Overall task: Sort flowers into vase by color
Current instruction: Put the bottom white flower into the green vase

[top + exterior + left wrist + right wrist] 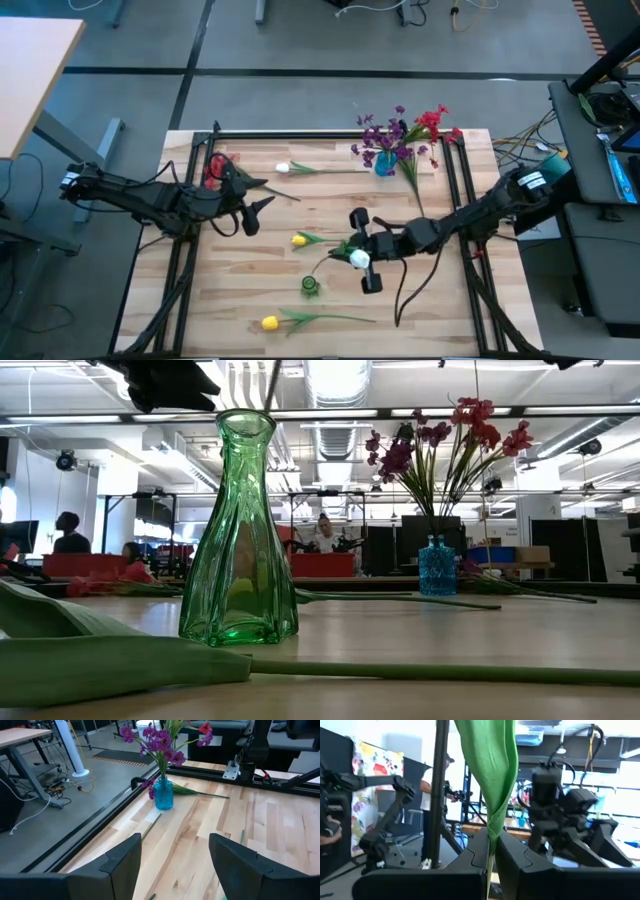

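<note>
The right gripper [362,257] pinches a white tulip-like bud [359,259] by its green stem, seemingly above the green glass vase [310,286] on the pale wooden surface [430,310]. The left gripper [257,194] hovers spread. People sit in the office beyond.

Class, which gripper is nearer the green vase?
Right. The right gripper, shut on a white flower, is just beside the green vase; the left gripper is open, farther away.

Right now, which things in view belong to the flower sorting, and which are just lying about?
Job: blue vase, green vase, held white flower, right gripper, loose white flower, yellow flowers, red flower, open left gripper.
Lying about: cables, side desk.
</note>
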You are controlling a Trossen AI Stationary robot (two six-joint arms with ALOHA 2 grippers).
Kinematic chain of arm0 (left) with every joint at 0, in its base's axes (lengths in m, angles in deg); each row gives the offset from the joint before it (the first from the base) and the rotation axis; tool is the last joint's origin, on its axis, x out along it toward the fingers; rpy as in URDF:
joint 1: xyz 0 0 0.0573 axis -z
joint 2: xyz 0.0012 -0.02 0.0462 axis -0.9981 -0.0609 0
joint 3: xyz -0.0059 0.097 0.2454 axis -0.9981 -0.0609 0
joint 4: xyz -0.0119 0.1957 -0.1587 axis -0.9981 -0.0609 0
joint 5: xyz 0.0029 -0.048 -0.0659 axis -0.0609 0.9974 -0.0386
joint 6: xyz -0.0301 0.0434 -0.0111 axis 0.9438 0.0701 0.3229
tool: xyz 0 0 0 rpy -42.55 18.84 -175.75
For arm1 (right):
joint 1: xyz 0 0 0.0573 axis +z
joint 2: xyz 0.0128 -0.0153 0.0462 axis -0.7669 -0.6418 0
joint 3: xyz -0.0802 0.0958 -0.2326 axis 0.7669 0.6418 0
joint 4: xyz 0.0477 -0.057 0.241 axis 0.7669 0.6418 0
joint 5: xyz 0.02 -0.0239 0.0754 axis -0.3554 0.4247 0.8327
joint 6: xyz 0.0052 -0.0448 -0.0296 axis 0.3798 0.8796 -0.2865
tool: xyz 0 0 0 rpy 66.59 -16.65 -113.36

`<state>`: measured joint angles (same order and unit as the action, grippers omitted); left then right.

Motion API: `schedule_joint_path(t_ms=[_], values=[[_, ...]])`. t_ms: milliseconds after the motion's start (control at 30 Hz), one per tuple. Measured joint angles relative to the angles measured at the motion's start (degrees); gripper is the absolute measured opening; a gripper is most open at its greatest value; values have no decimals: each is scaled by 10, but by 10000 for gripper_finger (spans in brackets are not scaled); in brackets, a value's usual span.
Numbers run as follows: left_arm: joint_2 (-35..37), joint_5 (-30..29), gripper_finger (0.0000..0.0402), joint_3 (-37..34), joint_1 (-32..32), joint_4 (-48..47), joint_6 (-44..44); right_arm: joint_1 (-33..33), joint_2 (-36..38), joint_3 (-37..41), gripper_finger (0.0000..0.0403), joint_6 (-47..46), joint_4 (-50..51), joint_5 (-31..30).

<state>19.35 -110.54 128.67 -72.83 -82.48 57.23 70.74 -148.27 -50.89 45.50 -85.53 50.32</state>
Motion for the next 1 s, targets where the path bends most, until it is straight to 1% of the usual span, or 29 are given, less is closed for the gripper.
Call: schedule_joint_path(t_ms=[400,767,867,1000], values=[[0,0,217,0,0,-5,0,-1,9,-41,12,-26,93,2],[0,0,217,0,0,-5,0,-1,-21,-41,14,-39,93,0],[0,0,217,0,0,-5,0,-1,-25,-41,29,-42,93,0],[0,0,217,0,0,-5,0,-3,-27,-41,71,-63,118,0]])
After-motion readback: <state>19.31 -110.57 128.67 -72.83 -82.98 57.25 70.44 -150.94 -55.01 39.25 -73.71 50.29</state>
